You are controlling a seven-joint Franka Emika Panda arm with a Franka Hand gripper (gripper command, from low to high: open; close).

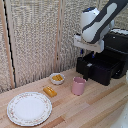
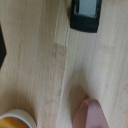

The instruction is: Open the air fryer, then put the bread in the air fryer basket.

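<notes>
You are looking at a mock kitchen set up for robot trials, not a lived-in home. A pale wooden table (image 1: 85, 107) of joined planks fills the foreground, and woven, straw-coloured screens (image 1: 35, 35) close it off behind instead of walls or cabinets. Kitchen props sit on the wood: a black air fryer (image 1: 112, 47) at two o'clock with its air fryer basket (image 1: 100, 70) pulled out, a floral-rimmed plate (image 1: 29, 108) at eight o'clock, a pink cup (image 1: 78, 85) near centre, and a small white bowl (image 1: 57, 78) just beyond it. The bulky white robot arm (image 1: 97, 22) hanging over the fryer marks the place as a lab.
</notes>
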